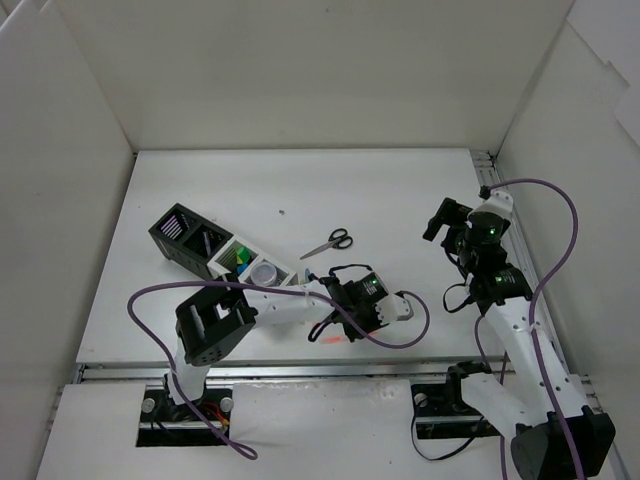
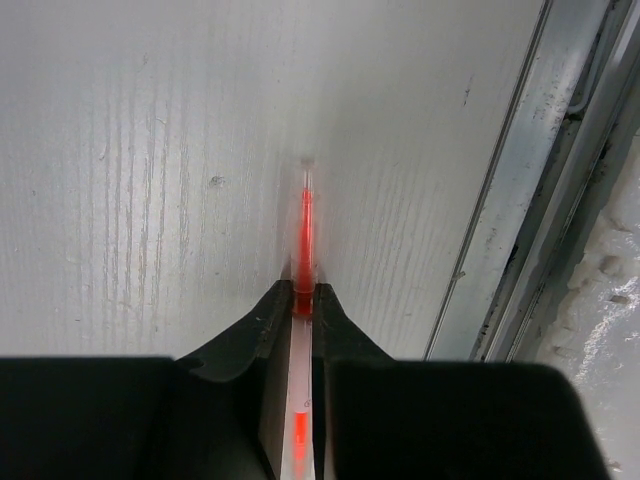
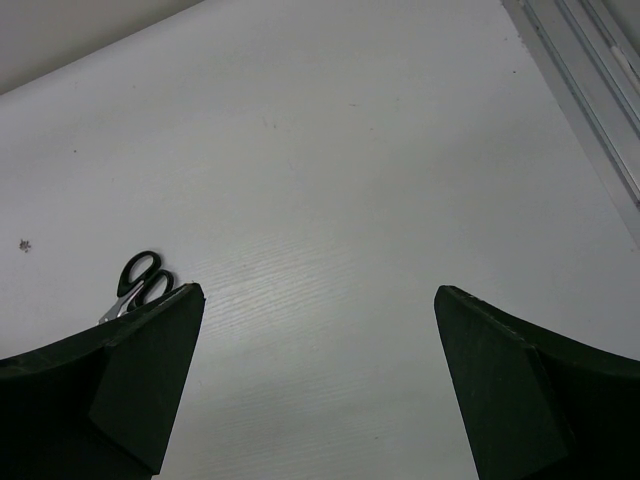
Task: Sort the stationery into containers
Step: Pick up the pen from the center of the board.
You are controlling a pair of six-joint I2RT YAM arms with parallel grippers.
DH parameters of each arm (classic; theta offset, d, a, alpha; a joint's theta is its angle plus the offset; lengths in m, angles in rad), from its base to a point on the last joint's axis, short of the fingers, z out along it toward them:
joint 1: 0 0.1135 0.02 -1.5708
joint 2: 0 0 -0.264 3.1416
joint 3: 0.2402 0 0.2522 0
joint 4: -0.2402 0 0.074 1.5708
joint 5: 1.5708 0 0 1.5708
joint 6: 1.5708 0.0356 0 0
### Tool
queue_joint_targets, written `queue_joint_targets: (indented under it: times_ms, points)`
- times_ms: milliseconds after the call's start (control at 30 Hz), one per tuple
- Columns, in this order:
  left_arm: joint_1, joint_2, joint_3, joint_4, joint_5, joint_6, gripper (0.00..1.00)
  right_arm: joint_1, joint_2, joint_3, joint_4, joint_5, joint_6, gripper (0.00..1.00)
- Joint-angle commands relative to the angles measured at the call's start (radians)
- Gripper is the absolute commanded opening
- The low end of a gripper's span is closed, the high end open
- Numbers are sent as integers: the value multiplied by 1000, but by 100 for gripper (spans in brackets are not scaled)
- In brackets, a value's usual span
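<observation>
Scissors with black handles lie flat on the white table, a little to the right of the row of mesh boxes and not touching it. The row sits slanted, with black boxes at its far left end and white boxes at its near right end. A small clear round jar sits in one white box. Something green and yellow shows in the white box next to it on the left. The left gripper is just past the near right end of the row, low over the table. Its two fingers are pressed tight on a thin red pen, and the pen's tip pokes out in front of them. I cannot tell if the tip touches the table. The right gripper is well off to the right of the row, farther out than the scissors. Its fingers are wide apart, with only bare table between them. In its own camera, the scissors show just beside its left finger, down on the table.
</observation>
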Motion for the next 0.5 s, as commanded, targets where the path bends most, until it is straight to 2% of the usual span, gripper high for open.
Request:
queue_joint_targets:
  times_ms: [0, 167, 467]
  points:
    - [1, -23, 26, -14, -14, -5, 0, -11, -17, 2, 49, 33, -5, 98]
    - [1, -109, 47, -2, -25, 18, 0, -11, -32, 2, 47, 24, -13, 98]
    - [1, -459, -63, 167, -193, 67, 0, -14, -65, -6, 49, 29, -14, 98]
